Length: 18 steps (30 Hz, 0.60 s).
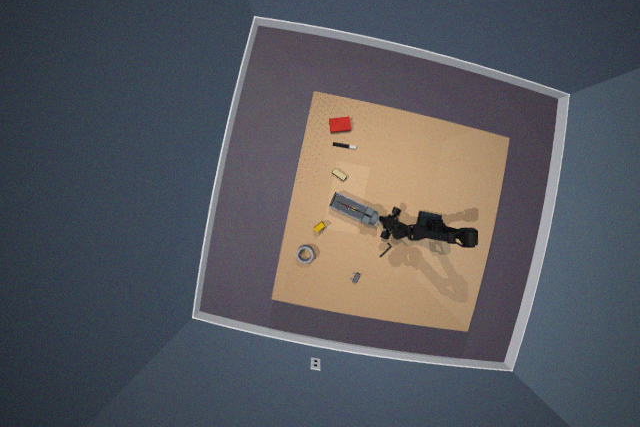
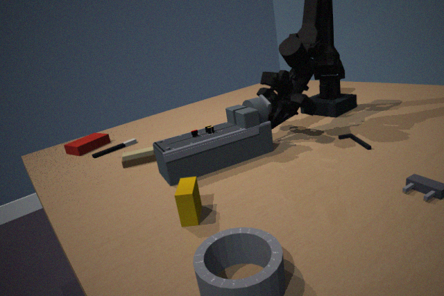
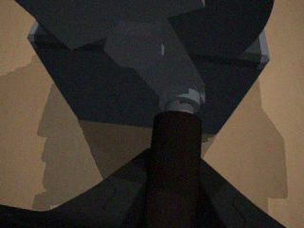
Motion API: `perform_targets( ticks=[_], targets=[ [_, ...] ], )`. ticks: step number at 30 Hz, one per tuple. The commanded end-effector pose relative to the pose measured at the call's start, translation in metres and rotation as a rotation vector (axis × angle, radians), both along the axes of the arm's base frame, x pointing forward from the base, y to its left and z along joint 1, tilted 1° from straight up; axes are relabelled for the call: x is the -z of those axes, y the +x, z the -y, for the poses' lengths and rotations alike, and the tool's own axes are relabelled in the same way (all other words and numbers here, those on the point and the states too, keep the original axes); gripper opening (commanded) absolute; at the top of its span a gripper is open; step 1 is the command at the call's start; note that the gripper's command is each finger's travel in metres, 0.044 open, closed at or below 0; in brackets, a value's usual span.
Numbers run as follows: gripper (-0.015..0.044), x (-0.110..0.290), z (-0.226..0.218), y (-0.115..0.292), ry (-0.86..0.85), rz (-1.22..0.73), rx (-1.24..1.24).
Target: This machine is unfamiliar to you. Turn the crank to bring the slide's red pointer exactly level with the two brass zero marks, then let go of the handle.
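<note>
From my station I'm looking at a tan, matte square table top [image 1: 423,277] sitting on a dull purple floor [image 1: 258,153] w/ a pale grey skirting strip [image 1: 223,174] round it; walls are flat slate blue [image 2: 143,35], and a small white wall socket [image 1: 315,363] shows on the near wall in the top view. The grey box-shaped crank machine [image 2: 215,149] lies about mid-table, left of the black arm [image 2: 319,28], whose base [image 2: 345,103] stands toward the right. On the machine's top the red pointer [image 2: 194,132] sits just left of the brass zero marks [image 2: 209,129], close but not level w/ them as far as I can tell. The black gripper [image 2: 277,106] is at the machine's right end, by the grey round crank disc [image 2: 259,105]; it's clenched on the dark cylindrical crank handle [image 3: 173,184], which in the wrist view runs up the middle to a pale grey collar. Arm shadows spread over the table on the near side of the base. Other bits on the table: a flat red block [image 2: 87,143] at the far left, a black pen w/ white tip [image 2: 114,148] and a beige bar [image 2: 138,157] beside it, an upright yellow block [image 2: 187,201] just in front of the machine, a grey ring [image 2: 239,262] nearest the exterior cam, a black L-shaped key [image 2: 354,141], and a small grey bracket [image 2: 423,186] at the right.
</note>
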State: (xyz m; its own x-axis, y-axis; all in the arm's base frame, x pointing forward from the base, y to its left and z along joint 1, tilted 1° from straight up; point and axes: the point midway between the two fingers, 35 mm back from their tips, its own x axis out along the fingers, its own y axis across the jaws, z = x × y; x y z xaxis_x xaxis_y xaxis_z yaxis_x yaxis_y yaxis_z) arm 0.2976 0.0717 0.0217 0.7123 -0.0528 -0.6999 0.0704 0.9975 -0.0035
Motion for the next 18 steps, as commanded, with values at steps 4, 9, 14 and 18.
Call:
perform_targets(
  ticks=[4,9,14,18],
  targets=[
    [0.0105,0.0000,0.0000,0.0000,0.000,0.000,0.000],
    [0.0236,0.0000,0.0000,0.0000,0.000,0.000,0.000],
    [0.0368,0.0000,0.0000,0.0000,0.000,0.000,0.000],
    [0.0440,-0.0006,0.0000,0.0001,0.000,0.000,0.000]
  ],
)
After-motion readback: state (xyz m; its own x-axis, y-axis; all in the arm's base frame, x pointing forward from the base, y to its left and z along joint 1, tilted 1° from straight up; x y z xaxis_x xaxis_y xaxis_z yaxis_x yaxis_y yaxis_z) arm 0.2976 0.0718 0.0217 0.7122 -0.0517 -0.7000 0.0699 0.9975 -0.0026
